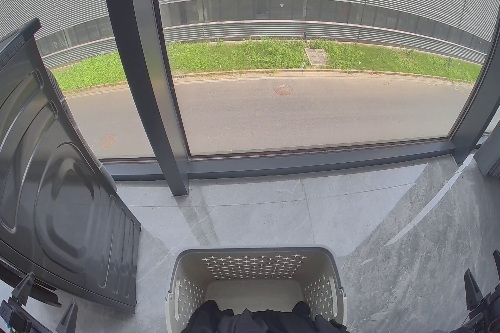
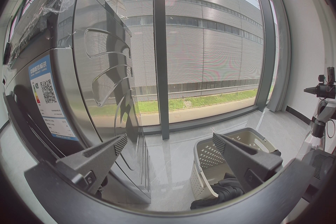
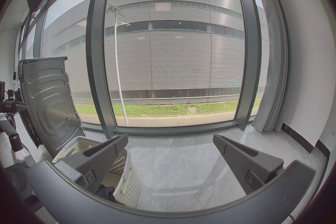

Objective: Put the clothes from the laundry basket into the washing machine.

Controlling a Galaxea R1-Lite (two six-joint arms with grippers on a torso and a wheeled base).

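As seen from head: dark clothes [image 1: 260,321] heaped in laundry basket [image 1: 255,266], washing machine [image 1: 62,193] to left; left wrist: left gripper [image 2: 169,139] spread, empty, short of heap; right wrist: right gripper [image 3: 169,140] spread, empty; probably soft, light, limp; pinch raised fold.

The laundry basket [image 1: 255,250] is open at the top, with clear room above the dark clothes [image 1: 250,321]. The washing machine [image 1: 57,204] crowds its left side, and bare floor [image 1: 364,225] lies ahead and right, up to the window [image 1: 312,89].
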